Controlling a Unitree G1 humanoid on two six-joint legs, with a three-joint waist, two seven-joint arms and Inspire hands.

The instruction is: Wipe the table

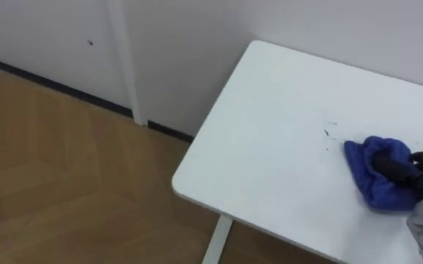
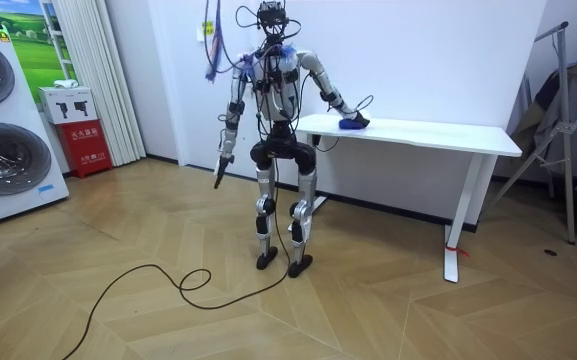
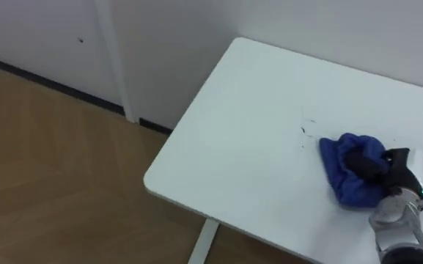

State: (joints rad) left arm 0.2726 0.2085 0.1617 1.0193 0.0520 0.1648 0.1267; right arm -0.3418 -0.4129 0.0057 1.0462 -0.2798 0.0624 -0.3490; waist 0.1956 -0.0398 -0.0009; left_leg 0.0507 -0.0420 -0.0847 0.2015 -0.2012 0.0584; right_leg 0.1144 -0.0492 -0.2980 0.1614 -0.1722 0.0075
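right hand (image 3: pixel 388 176): lower right of frame, looks clamped on cloth (image 3: pixel 339 177)
cloth: lying on table (image 3: pixel 255 125)
left hand (image 2: pixel 220 172): hanging down, can't tell its grip

The desk (image 1: pixel 270 147) is plain white, with a few small dark specks (image 1: pixel 328 133) just beside a deep blue cloth (image 1: pixel 372 187). The right hand (image 3: pixel 398 176) has black fingers (image 3: pixel 363 163) and a silver-grey wrist. The floor (image 1: pixel 64 176) is warm brown wood laid in a herringbone pattern. The wall (image 1: pixel 196 51) is white, its skirting (image 1: pixel 57 86) dark. A red box (image 2: pixel 86 150) stands beside white washing machines (image 2: pixel 3 130).
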